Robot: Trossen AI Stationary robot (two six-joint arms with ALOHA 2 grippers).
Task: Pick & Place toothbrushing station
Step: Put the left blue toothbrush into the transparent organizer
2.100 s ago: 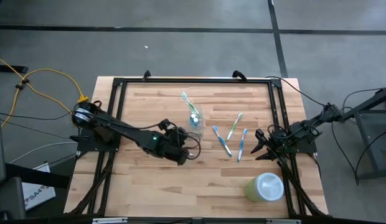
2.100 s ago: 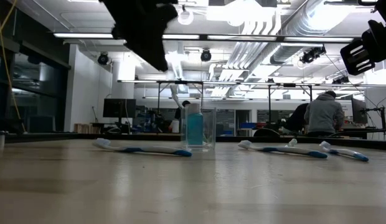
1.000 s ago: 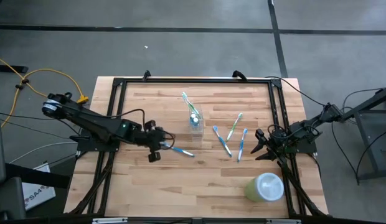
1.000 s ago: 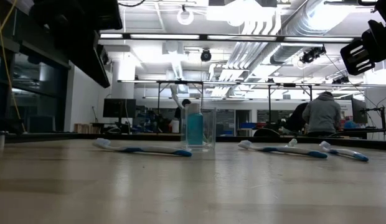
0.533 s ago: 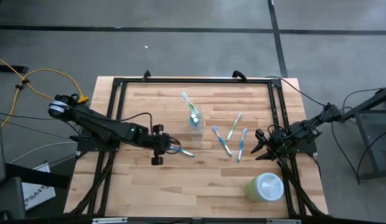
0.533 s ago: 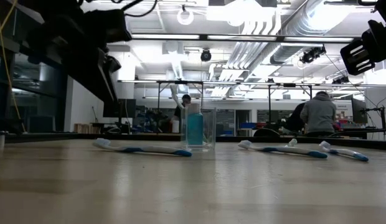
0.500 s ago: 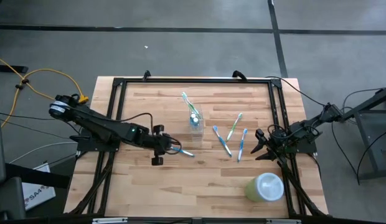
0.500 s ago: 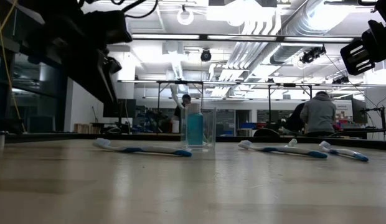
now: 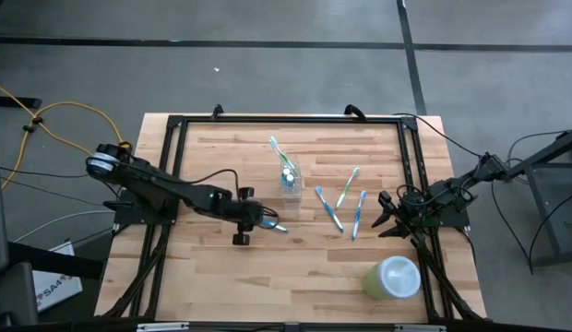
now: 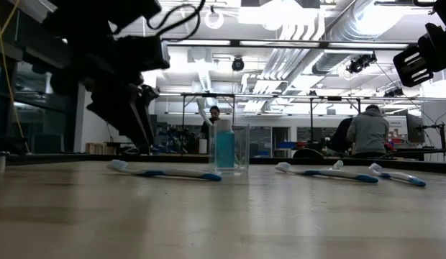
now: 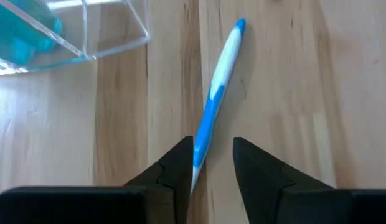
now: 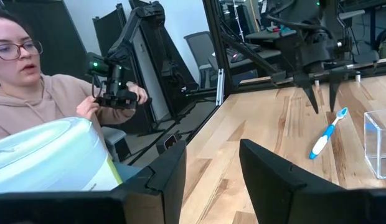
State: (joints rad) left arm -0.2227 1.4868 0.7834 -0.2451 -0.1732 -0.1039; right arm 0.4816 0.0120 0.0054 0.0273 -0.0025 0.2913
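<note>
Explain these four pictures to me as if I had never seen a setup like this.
Two dark robot arms work at a wooden table. One picture looks straight down, one looks level across the tabletop, and two come from cameras on the arms' wrists. The left pincer is open, its fingers on either side of a blue toothbrush lying flat on the wood; nothing is lifted. Nearby stands a clear cup. More toothbrushes lie to its right, and a pale green container sits at the corner. The right pincer waits open by the table's right edge. A person sits beyond the table.
</note>
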